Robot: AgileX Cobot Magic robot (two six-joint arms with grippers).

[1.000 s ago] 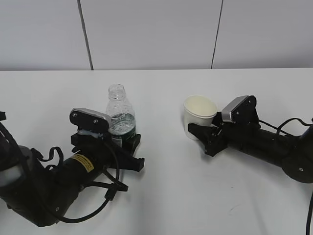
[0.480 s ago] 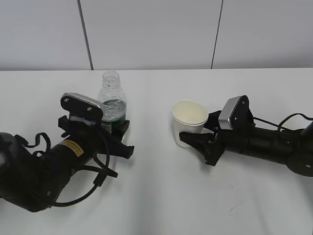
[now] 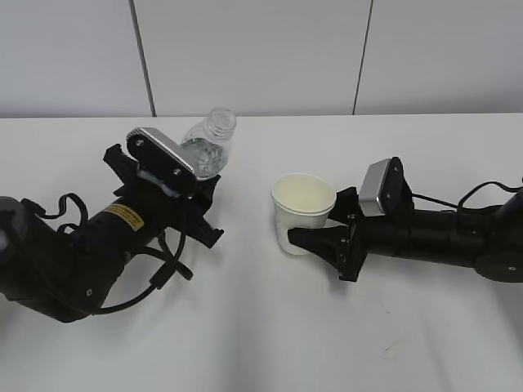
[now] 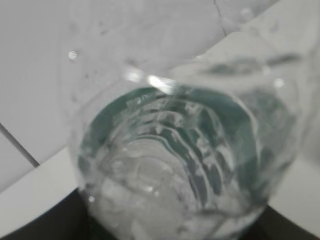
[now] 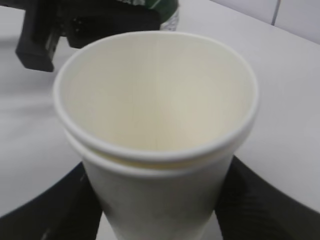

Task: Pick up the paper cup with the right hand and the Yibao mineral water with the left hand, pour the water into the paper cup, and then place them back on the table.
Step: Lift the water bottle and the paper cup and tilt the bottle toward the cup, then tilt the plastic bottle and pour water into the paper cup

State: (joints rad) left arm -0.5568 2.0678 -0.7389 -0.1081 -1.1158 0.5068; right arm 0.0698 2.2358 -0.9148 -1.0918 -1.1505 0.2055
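We see L gripper [image 3: 194, 204] clamped on tilted Yibao bottle [image 3: 207, 145], R gripper [image 3: 315, 238] clamped on upright paper cup [image 3: 301, 211], mid-tabletop [image 3: 270, 343].

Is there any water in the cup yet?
No, the right wrist view shows the paper cup dry and empty inside.

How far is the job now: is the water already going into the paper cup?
Both pickups look done: the left hand grips the Yibao mineral water and the right hand grips the paper cup. In hand: the bottle is tilted, its open neck towards the cup but not above it. The cup's inside looks dry. Left: pouring, then placing both on the table.
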